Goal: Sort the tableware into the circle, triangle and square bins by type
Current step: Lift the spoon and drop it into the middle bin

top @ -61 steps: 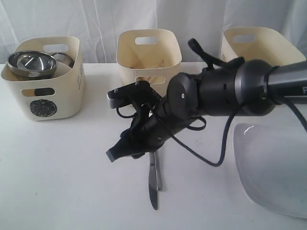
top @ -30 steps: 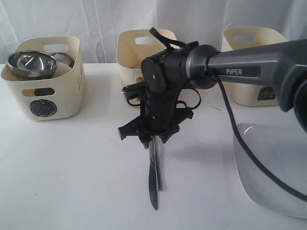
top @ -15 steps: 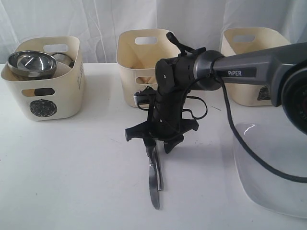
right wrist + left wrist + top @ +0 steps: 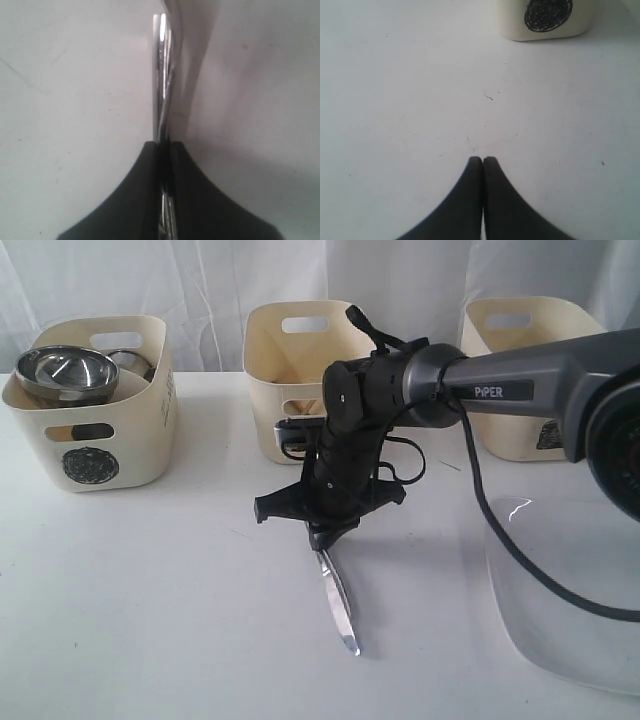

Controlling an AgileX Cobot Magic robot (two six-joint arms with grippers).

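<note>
My right gripper (image 4: 322,537) points down over the middle of the table, shut on the handle end of the steel knife (image 4: 338,605). The blade slants down from the fingers toward the table's front. In the right wrist view the knife (image 4: 161,75) sticks out edge-on from between the closed fingers of the right gripper (image 4: 164,146). My left gripper (image 4: 483,159) is shut with nothing in it, low over bare table; it does not show in the exterior view. The large clear plate (image 4: 570,590) lies at the front right.
Three cream bins stand along the back. The left bin (image 4: 90,430), with a round mark (image 4: 547,12), holds a steel bowl (image 4: 65,375) and a mug (image 4: 128,360). The middle bin (image 4: 310,350) stands just behind the right arm, and the right bin (image 4: 530,330) is farther off.
The right gripper came down upright over the knife's handle, shut on it and raised it. The knife has swung from lying straight to slanting toward the right.
</note>
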